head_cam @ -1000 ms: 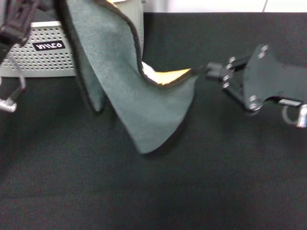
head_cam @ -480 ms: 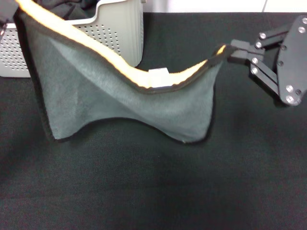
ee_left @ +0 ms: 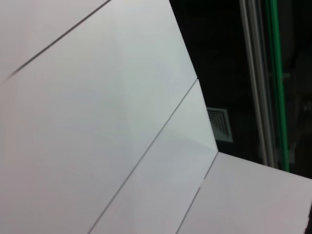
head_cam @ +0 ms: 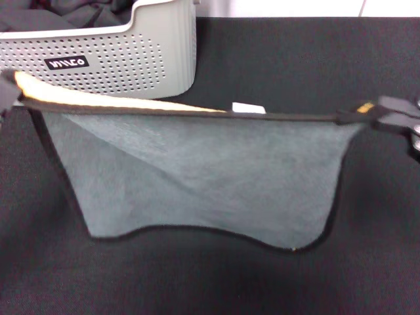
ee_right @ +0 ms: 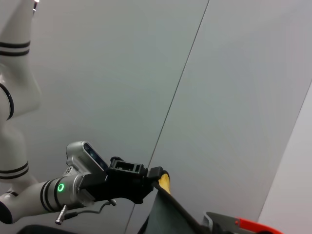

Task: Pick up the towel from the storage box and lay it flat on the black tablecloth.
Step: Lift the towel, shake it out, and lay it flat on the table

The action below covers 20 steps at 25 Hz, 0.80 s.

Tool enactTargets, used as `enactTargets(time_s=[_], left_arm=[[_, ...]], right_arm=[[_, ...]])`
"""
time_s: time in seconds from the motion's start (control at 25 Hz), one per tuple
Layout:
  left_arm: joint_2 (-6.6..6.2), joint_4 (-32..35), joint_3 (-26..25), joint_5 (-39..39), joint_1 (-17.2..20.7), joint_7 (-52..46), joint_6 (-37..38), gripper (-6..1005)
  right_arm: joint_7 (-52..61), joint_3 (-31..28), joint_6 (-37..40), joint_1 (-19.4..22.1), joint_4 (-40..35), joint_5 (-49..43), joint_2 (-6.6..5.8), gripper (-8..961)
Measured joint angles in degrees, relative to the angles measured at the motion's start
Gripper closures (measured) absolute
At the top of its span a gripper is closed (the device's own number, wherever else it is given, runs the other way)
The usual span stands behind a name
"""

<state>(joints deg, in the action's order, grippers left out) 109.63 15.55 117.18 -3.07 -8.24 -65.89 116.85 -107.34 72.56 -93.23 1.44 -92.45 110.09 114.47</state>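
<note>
Grey-green towel [head_cam: 197, 180] hangs stretched between both grippers, top hem pulled taut and nearly level from 9 o'clock to 3 o'clock of the head view, yellow reverse showing along that hem, small white tag [head_cam: 249, 107] poking up near the middle. Left gripper [head_cam: 6, 92] sits at the 9 o'clock edge, clamped on the towel's left top corner; the right wrist view shows its black fingers [ee_right: 146, 178] pinching the yellow-backed corner. Right gripper [head_cam: 387, 117] at 3 o'clock, closed on the other top corner. Towel's bottom hem sags in a wavy line, lowest toward 5 o'clock, close above the black tablecloth [head_cam: 197, 282]; cannot tell if it touches. Open black cloth runs along the 6 o'clock side below the towel and at 1 o'clock behind it. Storage box [head_cam: 118, 59] stands at 11 o'clock behind the towel, pale grey with rows of holes and a black label [head_cam: 67, 63] facing front; dark fabric [head_cam: 59, 14] lies bunched inside it. Left wrist view shows pale wall panels [ee_left: 97, 122] and a dark area on the right.
</note>
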Motion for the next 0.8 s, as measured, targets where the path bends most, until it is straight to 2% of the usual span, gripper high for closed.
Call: enactTargets(time_s=[0.16, 0.32, 0.48, 0.68, 0.8], left_arm=[[0.43, 4.9, -0.3, 3.5, 4.0, 1.0, 0.0, 990], [0.39, 9.8, -0.3, 7.4, 6.9, 1.7, 0.1, 990], [-0.43, 12.7, -0.4, 9.9, 8.2, 1.5, 0.1, 990], [-0.57, 13.8, -0.4, 10.0, 10.0, 1.1, 0.2, 990], [-1.22, 17.2, -0.3, 11.5, 11.9, 1.1, 0.3, 990]], right_arm=[[1.8, -2.6, -5.0, 1.2, -0.7, 0.4, 0.19, 945], [3.0, -3.3, -6.6, 4.0, -4.2, 0.9, 0.49, 944], [3.9, -3.0, -7.0, 6.3, -7.2, 1.8, 1.33, 944], [6.9, -1.0, -7.5, 6.5, -8.1, 2.4, 1.24, 944], [8.4, -0.5, -7.9, 6.8, -8.9, 3.7, 1.15, 943]])
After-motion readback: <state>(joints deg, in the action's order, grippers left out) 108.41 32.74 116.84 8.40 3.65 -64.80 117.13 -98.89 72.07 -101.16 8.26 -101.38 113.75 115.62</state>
